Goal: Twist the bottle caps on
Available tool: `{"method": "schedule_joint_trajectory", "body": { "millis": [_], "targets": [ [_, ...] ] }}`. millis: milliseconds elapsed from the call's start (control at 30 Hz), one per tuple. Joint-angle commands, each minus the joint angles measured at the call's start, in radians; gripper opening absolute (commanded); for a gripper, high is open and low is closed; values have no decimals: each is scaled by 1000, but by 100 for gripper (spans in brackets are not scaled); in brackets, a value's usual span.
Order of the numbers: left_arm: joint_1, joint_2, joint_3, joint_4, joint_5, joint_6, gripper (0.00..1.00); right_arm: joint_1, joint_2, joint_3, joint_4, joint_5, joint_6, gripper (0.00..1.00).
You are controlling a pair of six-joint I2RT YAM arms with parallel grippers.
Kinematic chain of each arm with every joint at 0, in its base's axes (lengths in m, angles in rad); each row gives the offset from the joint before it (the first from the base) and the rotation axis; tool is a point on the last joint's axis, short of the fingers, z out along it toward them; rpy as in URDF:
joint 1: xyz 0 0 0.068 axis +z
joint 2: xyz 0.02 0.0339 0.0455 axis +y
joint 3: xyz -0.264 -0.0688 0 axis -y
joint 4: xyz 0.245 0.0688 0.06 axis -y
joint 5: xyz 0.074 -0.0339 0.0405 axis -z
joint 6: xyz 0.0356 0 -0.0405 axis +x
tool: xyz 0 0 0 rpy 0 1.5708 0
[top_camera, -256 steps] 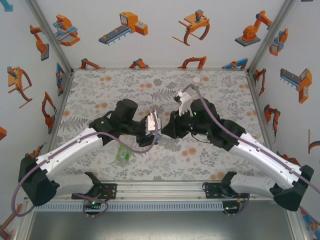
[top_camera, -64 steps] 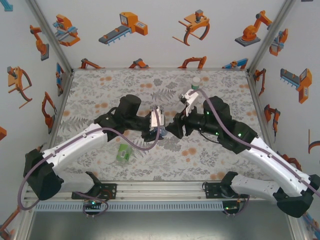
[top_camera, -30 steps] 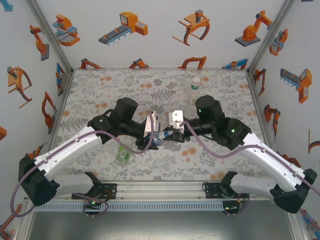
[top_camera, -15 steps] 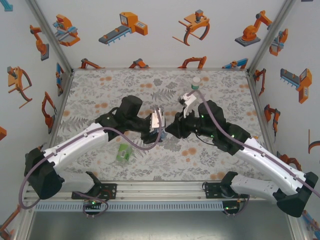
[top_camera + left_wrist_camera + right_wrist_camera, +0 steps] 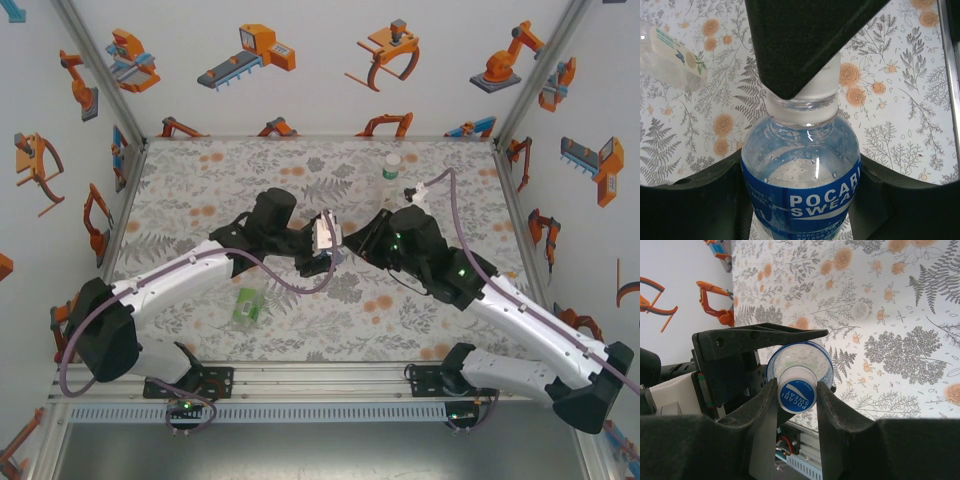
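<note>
**Both pincers clenched on one bottle at mid-table**

Farthest left on the floral table (image 5: 200, 190), the green-labelled bottle (image 5: 245, 305) lies on its side toward the near edge. It is apart from both my arms. My left wrist view shows a pale bottle (image 5: 670, 55) standing upright on the print in the upper left corner. It is not the same one.

Next comes my left pincer (image 5: 800, 167), near the middle of the table. It is clenched on the blue-labelled bottle (image 5: 800, 200), with one dark finger (image 5: 690, 200) pressed against each side of the body at label height. The bottle is clear above the label, with droplets inside the shoulder. I cannot tell whether its base touches the table.

Right beside it, my right pincer (image 5: 797, 390) meets the bottle from the other side and is clamped on the printed cap (image 5: 796, 399). The top of the cap is blue with white lettering, and a finger (image 5: 832, 415) squeezes it from either side. The cap sits on the bottle's neck, and its side looks white in my left wrist view, where one of my right fingers covers part of it. How far it is threaded down I cannot tell.

Farthest right, toward the back of the table just beyond my right wrist, the slim bottle (image 5: 391, 185) stands upright. A white cap (image 5: 392, 159) sits on top of it, and neither pincer touches this bottle.
</note>
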Motion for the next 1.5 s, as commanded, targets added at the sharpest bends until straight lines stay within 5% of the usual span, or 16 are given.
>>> {"method": "schedule_joint_trajectory", "body": {
  "millis": [0, 167, 300, 733, 1467],
  "targets": [
    [1, -13, 53, 64, 27, -24, 0, 4, 1, 57, -60, -8, -71, 29],
    [1, -56, 41, -22, 56, -15, 0, 0, -32, 101, -24, -54, -370, 51],
    [1, -94, 45, -110, 93, -3, 0, -1, -60, 117, 35, -169, -640, 51],
    [0, -179, 45, -324, 191, -6, 0, -1, -42, 170, -61, -833, -1582, 51],
    [-2, -200, 57, -394, 261, 7, 0, -1, 19, 124, -49, -896, -1689, 40]
  ]
}}
